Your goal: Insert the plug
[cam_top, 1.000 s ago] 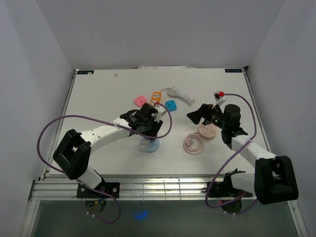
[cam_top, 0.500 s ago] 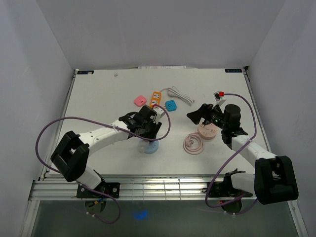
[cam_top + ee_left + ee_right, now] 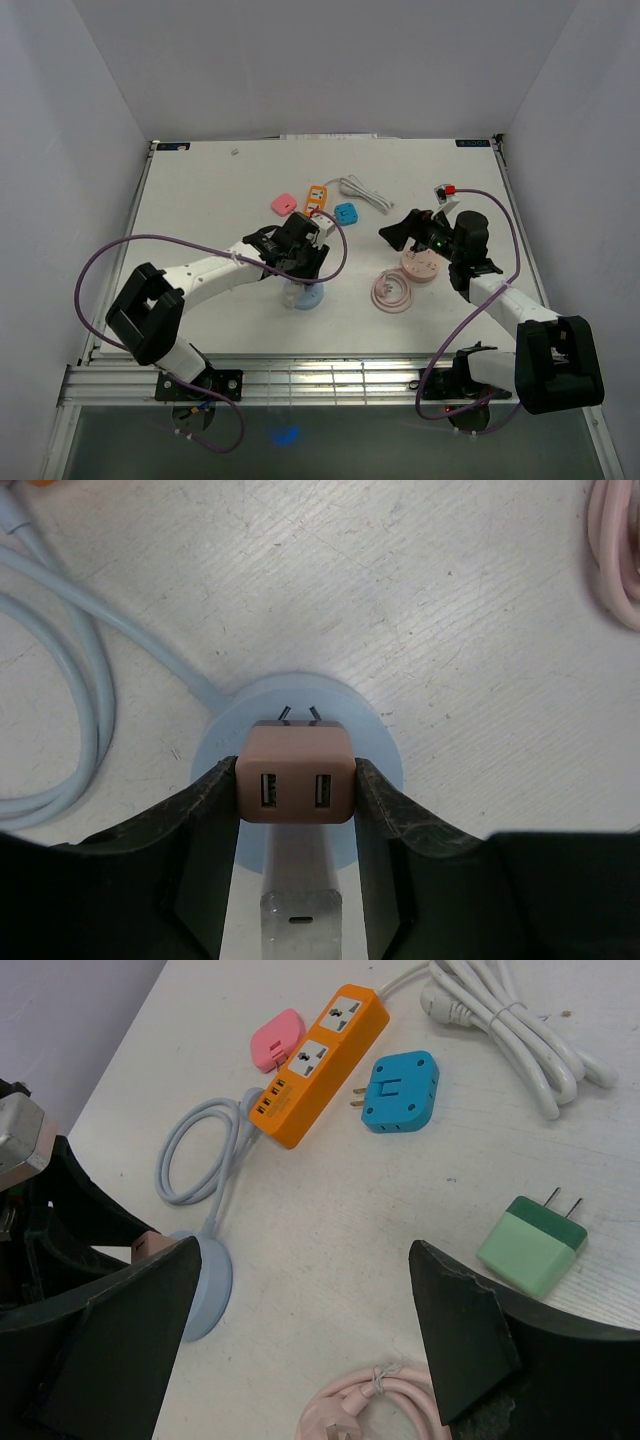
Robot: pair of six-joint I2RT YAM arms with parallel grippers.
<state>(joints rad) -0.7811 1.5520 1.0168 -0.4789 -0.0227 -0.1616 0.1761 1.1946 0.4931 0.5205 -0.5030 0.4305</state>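
My left gripper [image 3: 296, 790] is shut on a tan two-port USB plug [image 3: 295, 776], its two prongs pointing down at a round light-blue socket base [image 3: 372, 750] directly beneath. In the top view the left gripper [image 3: 297, 252] hovers over that blue base [image 3: 304, 295]. The blue base also shows in the right wrist view [image 3: 205, 1290]. My right gripper [image 3: 305, 1345] is open and empty above the table; in the top view the right gripper [image 3: 398, 233] is beside a round pink socket base [image 3: 422, 266].
An orange power strip [image 3: 310, 1063], a pink adapter [image 3: 275, 1037], a blue adapter [image 3: 400, 1090], a green charger [image 3: 530, 1245], a white coiled cable [image 3: 515, 1020] and a pink coiled cable [image 3: 391, 292] lie on the table. The blue base's cord [image 3: 60, 660] loops at left.
The left gripper with the tan plug has shifted slightly over the blue base. The right arm has barely moved.
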